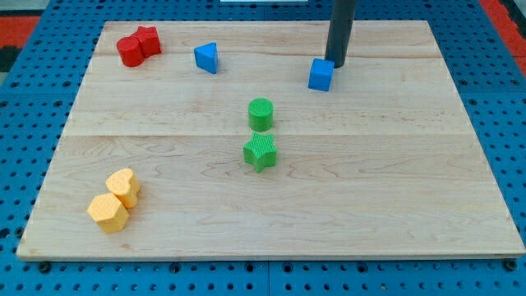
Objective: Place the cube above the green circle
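The blue cube [320, 75] sits on the wooden board [394, 181] at the upper right of centre. My tip [337, 64] touches the cube's upper right corner. The green circle [260, 113] stands at the board's middle, down and to the left of the cube. The green star [260, 152] lies just below the circle.
A blue triangle [207, 57] lies at the upper left of centre. Two red blocks [137, 46] sit together at the top left corner. A yellow heart [123, 186] and a yellow hexagon [108, 212] sit together at the bottom left.
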You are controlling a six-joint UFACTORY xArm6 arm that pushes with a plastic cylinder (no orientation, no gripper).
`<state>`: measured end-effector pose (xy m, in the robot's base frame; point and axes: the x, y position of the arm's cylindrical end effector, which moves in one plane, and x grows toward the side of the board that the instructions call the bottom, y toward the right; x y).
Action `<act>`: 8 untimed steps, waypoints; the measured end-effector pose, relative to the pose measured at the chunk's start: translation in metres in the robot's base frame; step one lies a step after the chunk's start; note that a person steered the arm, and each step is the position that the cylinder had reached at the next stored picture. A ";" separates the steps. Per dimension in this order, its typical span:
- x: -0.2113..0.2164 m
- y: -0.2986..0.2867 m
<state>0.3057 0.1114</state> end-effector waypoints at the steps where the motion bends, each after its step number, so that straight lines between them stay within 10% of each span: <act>1: 0.010 -0.038; 3: 0.025 0.030; 8: 0.044 -0.088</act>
